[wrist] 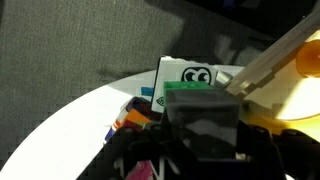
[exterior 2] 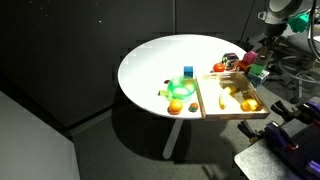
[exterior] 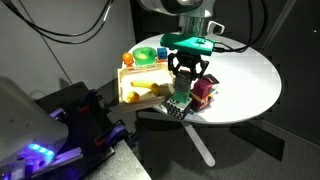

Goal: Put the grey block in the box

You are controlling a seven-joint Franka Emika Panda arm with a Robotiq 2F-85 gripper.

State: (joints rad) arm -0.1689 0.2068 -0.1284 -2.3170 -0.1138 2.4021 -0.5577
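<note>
the gripper [exterior: 188,78] hangs low over a clutter of small toys near the edge of the round white table [exterior: 250,70]. whether its fingers pinch anything, i can't tell. the box [exterior: 122,80] lies just left of it, holding yellow and orange toys. the grey block i can't pick out in that clutter. a magenta block [exterior: 206,92] sits just lower right of the gripper.

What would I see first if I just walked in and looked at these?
The round white table glowing in a dark room. On it sits a wooden box with bright toys beside it, and the black gripper hangs over a heap of colourful blocks at the table's edge.
</note>
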